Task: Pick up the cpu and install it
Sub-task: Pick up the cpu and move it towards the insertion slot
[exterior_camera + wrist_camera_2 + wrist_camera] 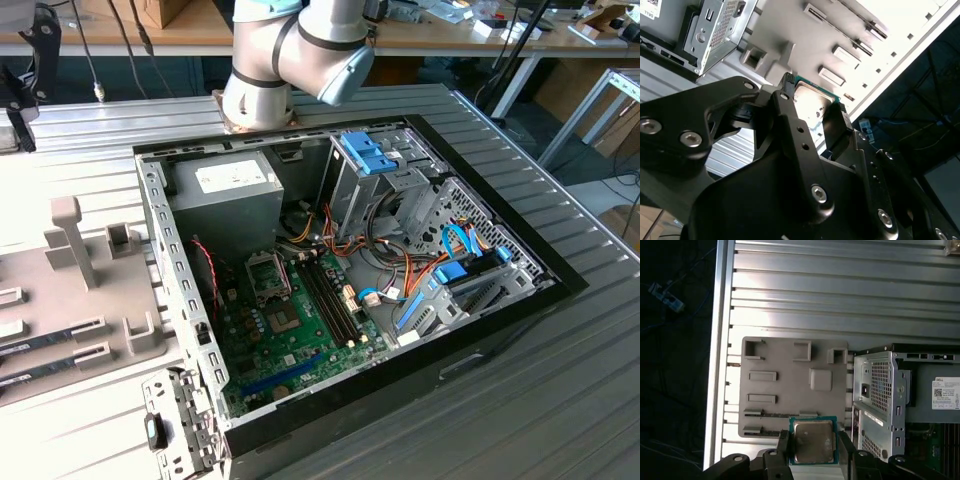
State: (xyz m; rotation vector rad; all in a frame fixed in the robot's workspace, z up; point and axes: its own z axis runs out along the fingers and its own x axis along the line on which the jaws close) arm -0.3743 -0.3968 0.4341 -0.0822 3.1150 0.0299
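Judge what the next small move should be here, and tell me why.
Probably carry the cpu across toward the open case. The gripper is shut on the cpu and holds it over the grey fixture tray, while the motherboard socket in the exterior view looks empty.

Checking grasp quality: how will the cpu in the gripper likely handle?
The cpu looks flat and rigid, so probably stiff and light. Its shiny metal top suggests slipperiness. The gripper pinches its thin edges, so it could pivot.
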